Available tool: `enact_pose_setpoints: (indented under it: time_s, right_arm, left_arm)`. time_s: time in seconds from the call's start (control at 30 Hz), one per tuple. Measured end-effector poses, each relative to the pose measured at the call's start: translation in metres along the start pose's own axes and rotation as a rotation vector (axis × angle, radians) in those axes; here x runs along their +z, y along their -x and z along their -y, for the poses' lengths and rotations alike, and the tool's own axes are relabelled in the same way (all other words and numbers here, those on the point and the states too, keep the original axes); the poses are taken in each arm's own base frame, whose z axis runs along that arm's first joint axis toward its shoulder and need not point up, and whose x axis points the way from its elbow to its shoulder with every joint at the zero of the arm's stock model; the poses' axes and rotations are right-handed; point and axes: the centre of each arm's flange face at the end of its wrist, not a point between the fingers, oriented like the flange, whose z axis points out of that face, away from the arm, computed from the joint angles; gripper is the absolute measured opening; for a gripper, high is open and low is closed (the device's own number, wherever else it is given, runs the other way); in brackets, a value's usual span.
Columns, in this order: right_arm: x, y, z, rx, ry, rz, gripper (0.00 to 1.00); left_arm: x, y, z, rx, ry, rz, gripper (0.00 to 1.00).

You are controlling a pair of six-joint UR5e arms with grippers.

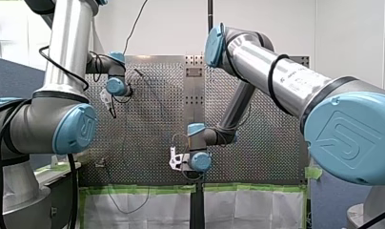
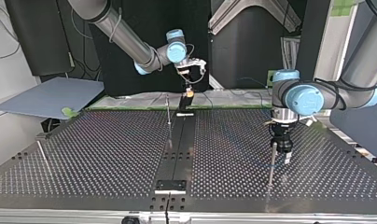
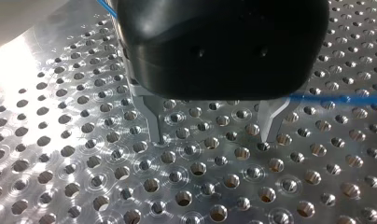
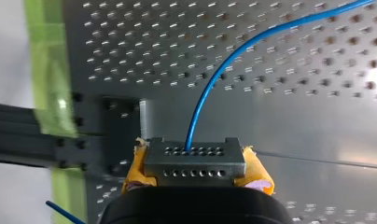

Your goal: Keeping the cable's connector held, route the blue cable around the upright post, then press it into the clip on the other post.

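Two roles: right gripper clamps the connector (yellow pads); left gripper, spread and empty, should catch the blue cable

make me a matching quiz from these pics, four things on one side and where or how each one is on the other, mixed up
1 connector
2 left gripper
3 blue cable
4 green tape

A open, nothing between its fingers
B gripped between yellow pads
C comes out of the connector and curves off over the table
D along the table's edge

Pairs: 1-B, 2-A, 3-C, 4-D
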Motion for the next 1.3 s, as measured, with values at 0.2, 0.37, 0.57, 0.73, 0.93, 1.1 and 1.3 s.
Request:
enact_pose_setpoints:
  time_s: [0.2,0.37,0.57,0.73,0.93,1.1,1.3]
  right_arm:
    - [0.001,0.032,-0.004,0.007,0.019,0.012,0.00]
    - [0.001,0.062,-0.009,0.024,0.036,0.022,0.00]
    - [-0.010,0.111,-0.022,0.067,0.055,0.054,0.00]
    - [-0.020,0.151,-0.043,0.086,0.086,0.082,0.00]
    - [-0.028,0.174,-0.070,0.099,0.124,0.087,0.00]
    - [-0.033,0.182,-0.094,0.098,0.149,0.083,0.00]
    - [-0.038,0.187,-0.126,0.080,0.186,0.078,0.00]
  left_arm:
    - [0.000,0.000,0.000,0.001,0.000,0.000,1.00]
    - [0.000,0.000,0.000,0.003,-0.001,0.000,1.00]
    - [0.000,0.000,0.001,0.005,-0.001,0.000,1.00]
    - [0.000,0.000,0.001,0.006,-0.001,0.000,1.00]
    - [-0.001,-0.001,0.002,0.006,0.000,-0.001,1.00]
    - [-0.001,-0.001,0.002,0.008,0.002,0.000,1.00]
    - [-0.001,-0.001,0.002,0.009,0.002,0.001,1.00]
